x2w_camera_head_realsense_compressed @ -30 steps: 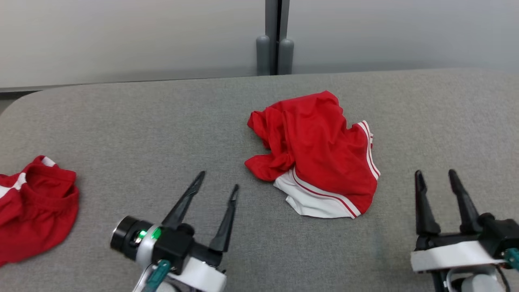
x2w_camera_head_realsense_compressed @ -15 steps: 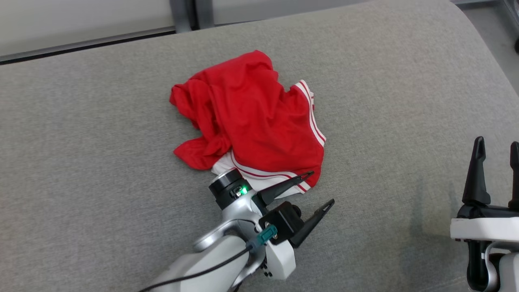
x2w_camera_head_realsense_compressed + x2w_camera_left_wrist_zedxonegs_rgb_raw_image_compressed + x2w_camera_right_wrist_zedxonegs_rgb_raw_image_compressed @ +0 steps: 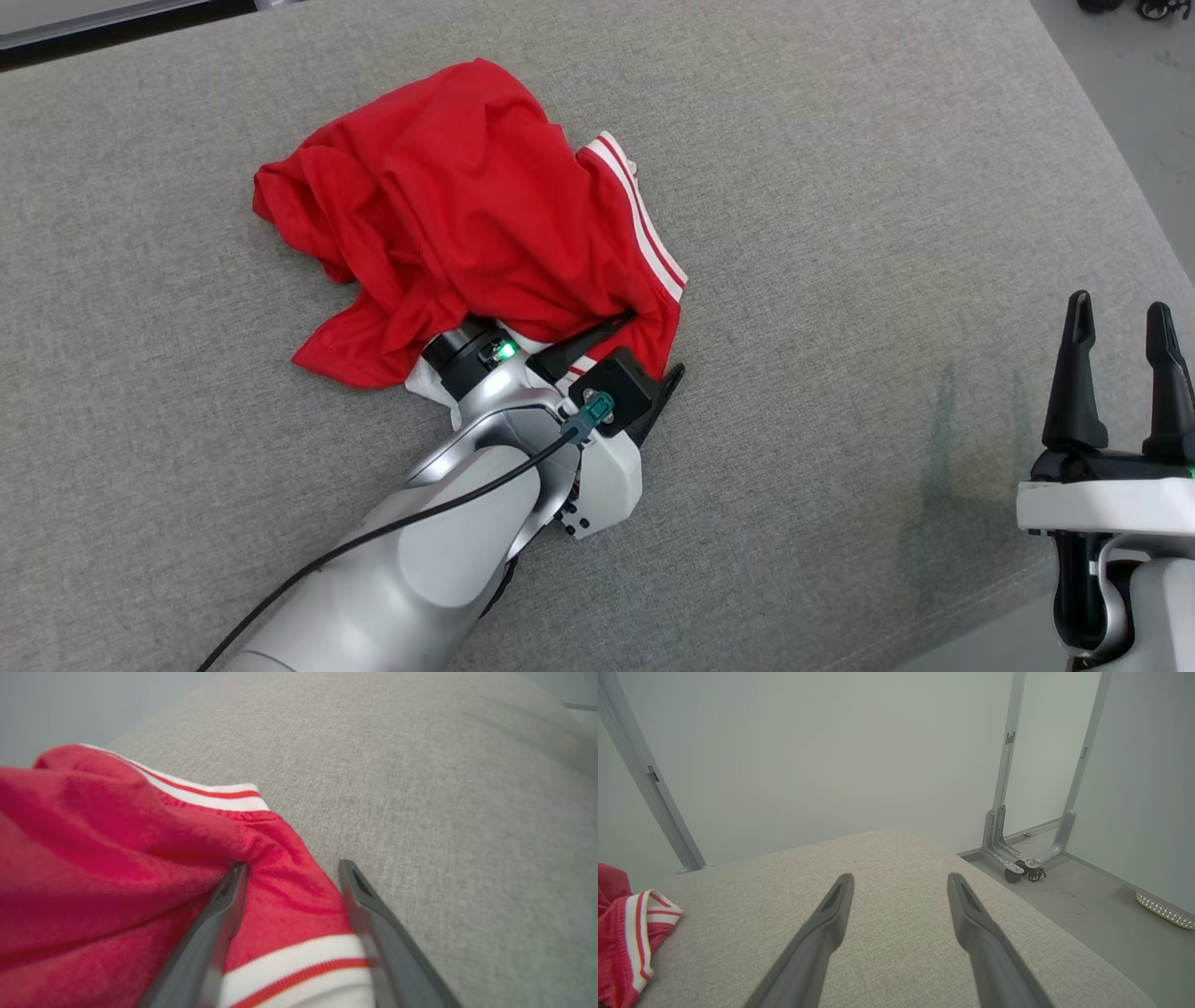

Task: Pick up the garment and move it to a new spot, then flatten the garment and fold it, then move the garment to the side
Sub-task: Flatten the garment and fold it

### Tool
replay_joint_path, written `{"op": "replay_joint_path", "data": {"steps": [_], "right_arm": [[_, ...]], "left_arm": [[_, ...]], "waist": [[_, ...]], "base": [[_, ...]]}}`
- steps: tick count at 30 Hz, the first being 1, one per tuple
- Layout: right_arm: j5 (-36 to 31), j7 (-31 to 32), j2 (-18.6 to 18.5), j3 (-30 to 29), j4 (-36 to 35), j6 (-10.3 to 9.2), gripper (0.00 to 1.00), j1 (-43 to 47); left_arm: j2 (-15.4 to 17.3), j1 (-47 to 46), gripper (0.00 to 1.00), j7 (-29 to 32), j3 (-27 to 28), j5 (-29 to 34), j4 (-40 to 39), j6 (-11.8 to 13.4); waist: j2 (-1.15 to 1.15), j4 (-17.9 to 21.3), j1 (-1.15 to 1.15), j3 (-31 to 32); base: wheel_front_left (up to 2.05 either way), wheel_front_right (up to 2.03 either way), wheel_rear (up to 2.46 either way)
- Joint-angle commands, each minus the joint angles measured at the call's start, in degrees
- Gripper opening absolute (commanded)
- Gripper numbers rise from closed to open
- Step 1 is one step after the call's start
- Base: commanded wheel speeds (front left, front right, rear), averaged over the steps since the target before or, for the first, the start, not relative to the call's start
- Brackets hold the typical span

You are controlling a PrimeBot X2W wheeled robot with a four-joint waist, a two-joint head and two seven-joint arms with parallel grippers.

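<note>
The garment [image 3: 457, 205] is red with white striped hems and lies crumpled on the grey cloth-covered table [image 3: 840, 187]. My left gripper [image 3: 653, 343] is open at its near right corner. In the left wrist view the garment [image 3: 117, 849] has its red corner and a white hem between the fingers of the left gripper [image 3: 293, 865], and the left finger presses into a fold. My right gripper [image 3: 1118, 306] stands open over bare table at the lower right, well clear of the cloth. From the right wrist, the right gripper [image 3: 901, 877] holds nothing and the garment [image 3: 621, 933] sits at the far left.
The table's right edge [image 3: 1102, 168] runs close beside my right gripper, with grey floor beyond it. A metal frame on casters [image 3: 1017, 858] stands on the floor past the table's far end, against pale walls.
The head camera has swung down and right. My left gripper has moved right and down to the garment's near corner, fingers now astride it. The right gripper stays open.
</note>
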State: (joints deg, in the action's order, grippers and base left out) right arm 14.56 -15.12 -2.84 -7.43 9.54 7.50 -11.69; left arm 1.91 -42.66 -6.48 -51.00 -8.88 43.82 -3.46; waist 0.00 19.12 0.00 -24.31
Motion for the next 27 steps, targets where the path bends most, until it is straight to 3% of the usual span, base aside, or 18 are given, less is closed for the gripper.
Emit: {"op": "replay_joint_path", "data": {"steps": [1,2,11,15,16,21,27], "right_arm": [[0.2,0.0,-0.1,0.0,0.0,-0.02,1.00,-0.6],[0.3,0.0,-0.1,0.0,0.0,-0.02,1.00,-0.8],[0.8,0.0,-0.1,1.0,0.6,-0.02,1.00,-0.8],[1.3,0.0,-0.1,1.7,1.0,-0.02,1.00,0.0],[1.3,0.0,-0.1,1.7,1.0,-0.02,1.00,0.0],[2.1,0.0,-0.1,2.5,1.5,-0.02,1.00,1.0],[2.1,0.0,-0.1,2.8,2.0,-0.02,1.00,2.4]], "left_arm": [[1.9,1.6,0.39,2.1,-1.3,-0.6,3.4,0.2],[1.9,1.4,0.00,2.0,-1.7,-1.1,3.6,0.1],[1.2,-1.9,0.00,-0.4,-2.7,-9.1,-0.8,-1.6],[1.0,-3.2,0.00,-0.1,0.1,-20.3,-6.0,-3.0],[1.0,-3.2,0.00,-0.1,0.1,-20.3,-6.0,-3.0],[1.1,-8.5,0.00,4.4,4.7,-35.0,-13.3,-3.5],[1.1,-19.4,0.00,9.6,12.7,-44.1,-17.9,-0.8]], "waist": [[0.00,0.1,0.00,0.0],[0.00,0.1,0.00,0.0],[0.00,0.5,0.00,2.2],[0.00,1.0,0.00,4.0],[0.00,1.0,0.00,4.0],[0.00,2.1,0.00,7.0],[0.00,2.7,0.00,10.4]], "base": [[0.00,0.00,0.00],[0.00,0.00,0.00],[0.00,0.00,0.00],[0.00,0.00,0.00],[0.00,0.00,0.00],[0.00,0.00,0.00],[0.00,0.00,0.00]]}}
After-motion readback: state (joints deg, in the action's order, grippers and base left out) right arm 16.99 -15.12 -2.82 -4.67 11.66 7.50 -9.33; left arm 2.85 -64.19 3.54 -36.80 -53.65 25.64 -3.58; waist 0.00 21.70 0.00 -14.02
